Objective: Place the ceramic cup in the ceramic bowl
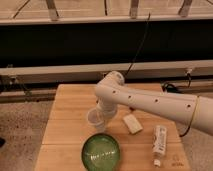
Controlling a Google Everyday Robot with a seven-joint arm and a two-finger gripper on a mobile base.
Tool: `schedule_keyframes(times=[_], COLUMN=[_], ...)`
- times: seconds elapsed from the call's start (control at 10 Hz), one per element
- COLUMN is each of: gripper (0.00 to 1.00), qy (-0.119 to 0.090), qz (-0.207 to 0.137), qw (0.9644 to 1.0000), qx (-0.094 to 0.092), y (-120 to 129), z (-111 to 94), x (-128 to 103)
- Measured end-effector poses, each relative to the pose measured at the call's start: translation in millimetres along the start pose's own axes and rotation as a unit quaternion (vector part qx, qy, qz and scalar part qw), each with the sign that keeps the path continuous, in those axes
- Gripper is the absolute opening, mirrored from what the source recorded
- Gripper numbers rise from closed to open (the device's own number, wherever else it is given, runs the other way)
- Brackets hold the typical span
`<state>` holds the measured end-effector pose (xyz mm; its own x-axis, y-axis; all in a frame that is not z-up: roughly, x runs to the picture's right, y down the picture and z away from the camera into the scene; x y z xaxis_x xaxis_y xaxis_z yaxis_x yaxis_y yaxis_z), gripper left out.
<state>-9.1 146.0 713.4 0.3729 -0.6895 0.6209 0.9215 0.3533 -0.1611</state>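
Observation:
The ceramic cup (pixel 95 120) is a small pale cup, upright over the wooden table (pixel 70 107), just behind the bowl. The ceramic bowl (pixel 102 152) is round, glossy green, and sits at the table's front edge, empty. My gripper (pixel 103 116) reaches down from the white arm (pixel 150 102) that comes in from the right. It is shut on the cup's right side. The wrist hides most of the gripper.
A white rectangular block (pixel 132 123) lies right of the cup. A white bottle (pixel 159 142) lies on its side near the front right corner. A dark railing and cables run behind the table. The floor is speckled on both sides.

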Motion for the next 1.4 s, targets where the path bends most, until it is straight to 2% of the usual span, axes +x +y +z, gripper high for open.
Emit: schedule_keyframes(times=[0.2, 0.4, 0.6, 0.8, 1.1, 1.2, 1.4], gripper=[0.00, 0.00, 0.00, 0.00, 0.00, 0.01, 0.13], qy=[-0.003, -0.015, -0.033, -0.042, -0.050, -0.060, -0.081], qz=[-0.013, -0.027, -0.040, -0.063, -0.089, -0.098, -0.107], qw=[0.9998, 0.9993, 0.9985, 0.9967, 0.9935, 0.9916, 0.9886], qx=[0.015, 0.020, 0.020, 0.028, 0.050, 0.060, 0.069], y=[-7.7, -5.9, 5.6, 19.6, 33.1, 37.5, 41.1], z=[-21.0, -25.6, -17.4, -5.2, 1.4, 5.0, 12.1], x=[-9.8, -25.7, -48.6, -66.6, -74.5, -75.4, -75.0])
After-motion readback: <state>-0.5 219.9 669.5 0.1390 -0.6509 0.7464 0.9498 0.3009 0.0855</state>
